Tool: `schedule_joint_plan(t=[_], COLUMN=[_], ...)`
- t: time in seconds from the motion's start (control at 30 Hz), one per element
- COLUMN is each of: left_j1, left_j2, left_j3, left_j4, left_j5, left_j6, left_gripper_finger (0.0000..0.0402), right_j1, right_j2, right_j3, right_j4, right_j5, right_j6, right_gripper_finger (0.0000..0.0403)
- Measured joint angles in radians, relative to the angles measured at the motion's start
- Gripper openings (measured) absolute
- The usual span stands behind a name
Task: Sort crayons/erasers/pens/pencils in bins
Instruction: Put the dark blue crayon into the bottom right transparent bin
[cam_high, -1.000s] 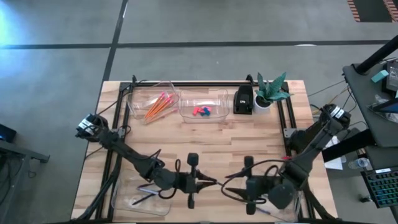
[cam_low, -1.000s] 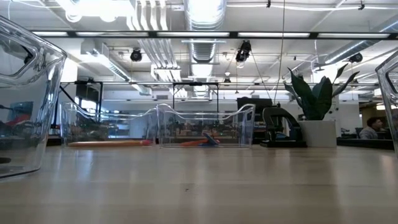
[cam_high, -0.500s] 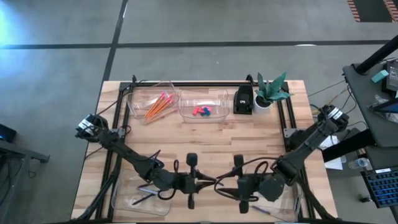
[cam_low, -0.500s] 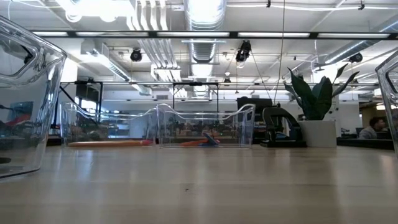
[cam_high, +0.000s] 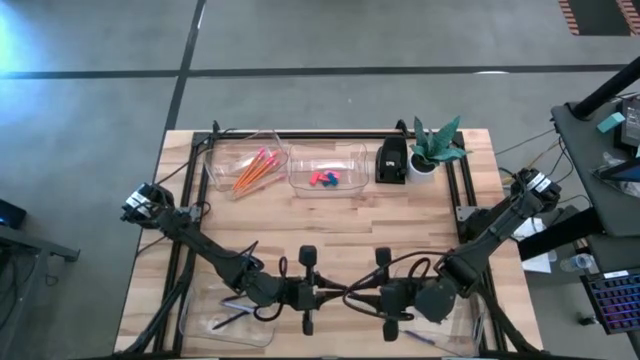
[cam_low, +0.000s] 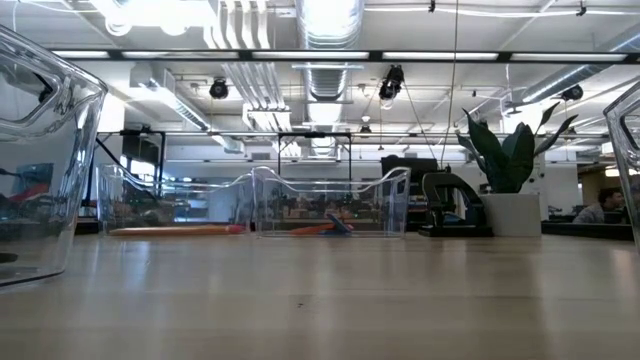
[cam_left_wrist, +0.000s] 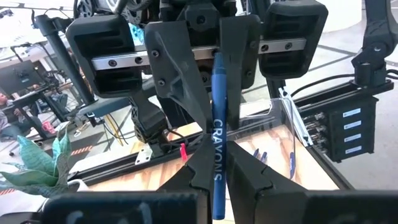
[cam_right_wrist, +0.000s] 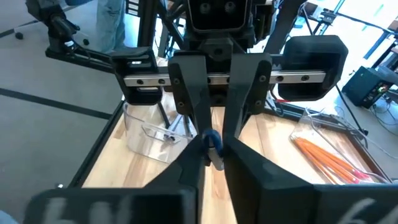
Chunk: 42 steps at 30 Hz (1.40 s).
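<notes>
Your two pincers meet tip to tip on one blue crayon above the near middle of the table.

The left gripper (cam_high: 335, 294) is clenched on the crayon (cam_left_wrist: 217, 149), and you can read the white word "CRAYONS" along its side. The right gripper (cam_high: 357, 296) has now closed on the other end of the same crayon; a second ago it was partly open and further to the right, so that arm has moved in toward the left one. Both arms are held high and almost flat, reaching toward each other from the two sides. On the far side of the table (cam_high: 330, 220), the orange pencils (cam_high: 252, 168) lie in one clear bin (cam_high: 222, 157) and the erasers (cam_high: 323, 179) lie in the next bin (cam_high: 352, 162).
</notes>
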Motion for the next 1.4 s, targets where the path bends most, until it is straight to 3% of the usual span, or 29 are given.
schedule_joint_plan(t=[0.13, 0.43, 0.53, 0.67, 0.73, 0.9, 1.03, 1.23, 1.4], left_j1=[0.0, 0.003, 0.004, 0.004, 0.005, 0.006, 0.006, 0.003, 0.002], left_j2=[0.0, 0.0, 0.0, -0.001, -0.022, -0.144, -0.239, -0.321, -0.344], left_j3=[0.0, -0.002, -0.004, -0.009, -0.011, -0.016, -0.038, -0.05, -0.051], left_j4=[0.0, -0.002, -0.009, -0.024, -0.103, -0.449, -0.677, -0.919, -0.98], left_j5=[0.0, 0.0, -0.004, -0.029, -0.059, -0.075, -0.078, -0.076, -0.068], left_j6=[-0.007, -0.079, -0.08, -0.13, -0.209, -0.454, -0.629, -0.842, -0.893], left_gripper_finger=[0.0011, 0.006, 0.0086, 0.0115, 0.0122, 0.0125, 0.0125, 0.0125, 0.0125], right_j1=[-0.002, -0.007, -0.007, -0.006, -0.006, 0.019, 0.076, 0.182, 0.225], right_j2=[0.0, -0.004, -0.024, -0.053, -0.057, -0.061, -0.06, -0.032, -0.015], right_j3=[0.0, 0.001, 0.027, 0.1, 0.138, 0.172, 0.14, 0.093, 0.023], right_j4=[0.002, -0.014, -0.132, -0.413, -0.586, -0.875, -0.913, -1.004, -1.028], right_j5=[0.007, -0.001, -0.007, -0.005, -0.024, -0.22, -0.398, -0.449, -0.517], right_j6=[0.014, 0.078, 0.16, 0.368, 0.507, 0.854, 1.052, 1.303, 1.444], right_gripper_finger=[0.0019, 0.0019, 0.0019, 0.0019, 0.0019, 0.0019, 0.0021, 0.0022, 0.0023])
